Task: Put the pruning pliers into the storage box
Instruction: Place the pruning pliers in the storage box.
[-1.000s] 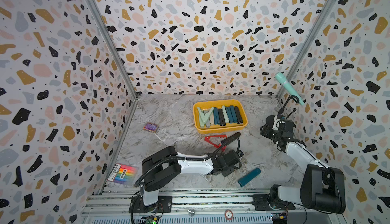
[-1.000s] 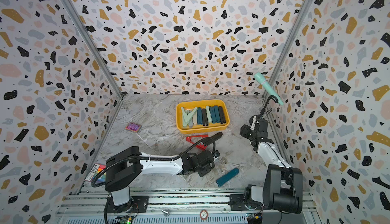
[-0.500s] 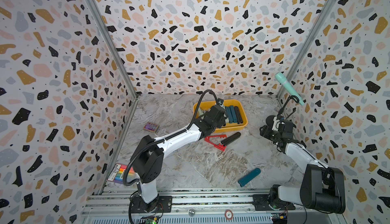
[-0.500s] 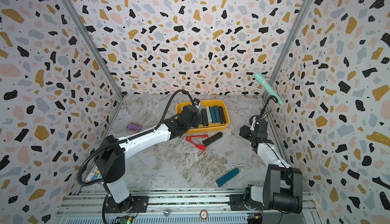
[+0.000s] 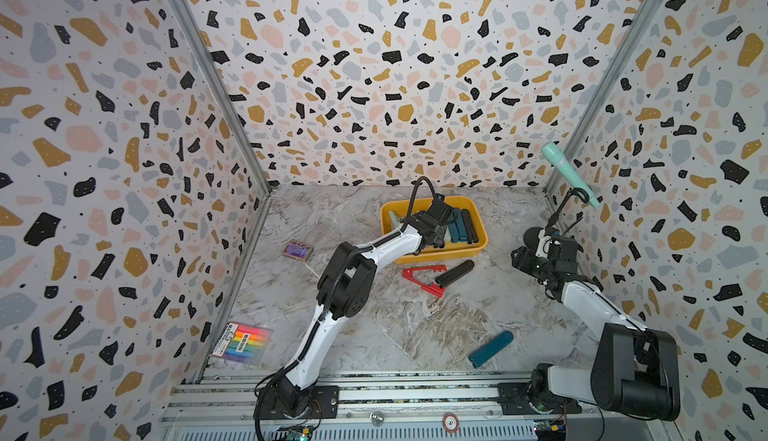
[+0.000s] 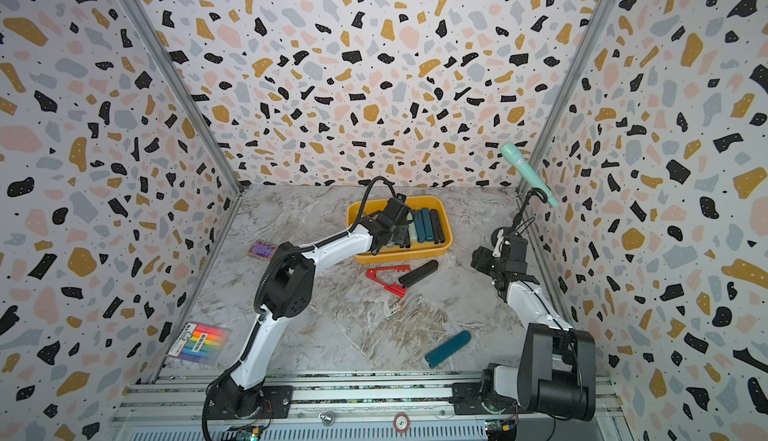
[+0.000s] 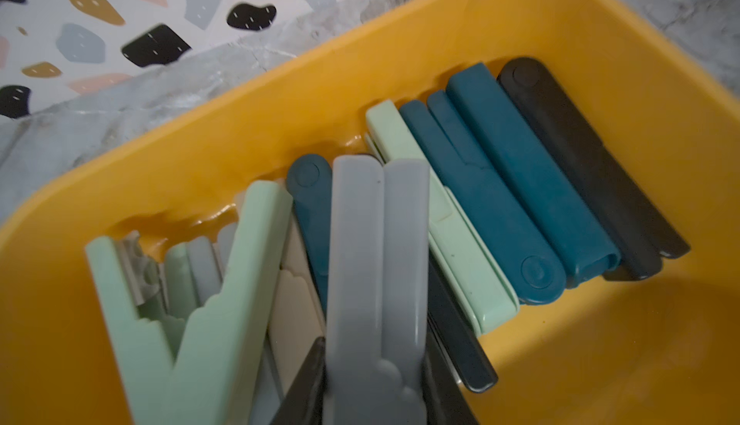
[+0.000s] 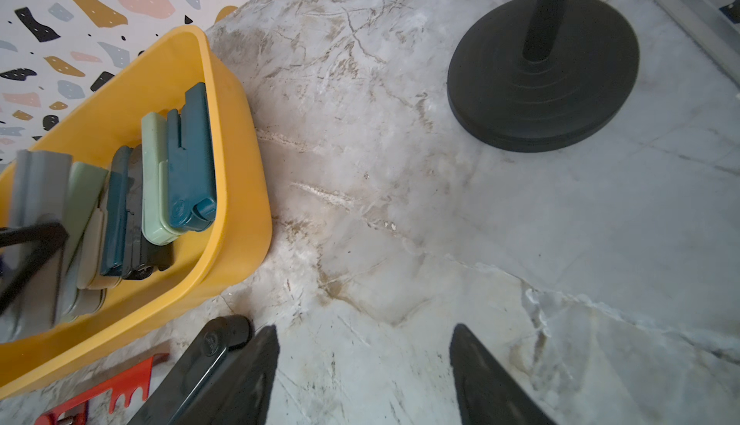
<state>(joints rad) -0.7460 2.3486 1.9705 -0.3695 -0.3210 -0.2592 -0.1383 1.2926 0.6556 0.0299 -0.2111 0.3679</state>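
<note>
Since a second ago, the left arm has swung from the front of the bench (image 5: 395, 326) to the yellow storage box (image 5: 478, 247) at the back, while the right arm has not shifted. In both top views, the left tool (image 5: 437, 240) hangs over the box's left half, above the stored pliers (image 5: 459, 227) lying side by side. Three are not yet in. Red pliers (image 5: 424, 279), spread in a V, and black pliers (image 5: 455, 272) lie just in front of the box, and loose teal pliers (image 5: 491, 348) lie near the front rail. From the left wrist, the tool is clamped narrowly on folded grey pliers (image 7: 376, 262). Their long axis runs roughly parallel to the mint, teal and black ones beneath. Whether they touch is unclear, but simply opening the tool should lay them on the row. From the right wrist, the right tool (image 8: 364, 367) stands wide apart with nothing between its fingers (image 8: 256, 371), over bare bench. The black pliers lie slantwise just beside one finger, with the red pair beyond and the box wall behind. The left arm looks the nearer for those two.
</note>
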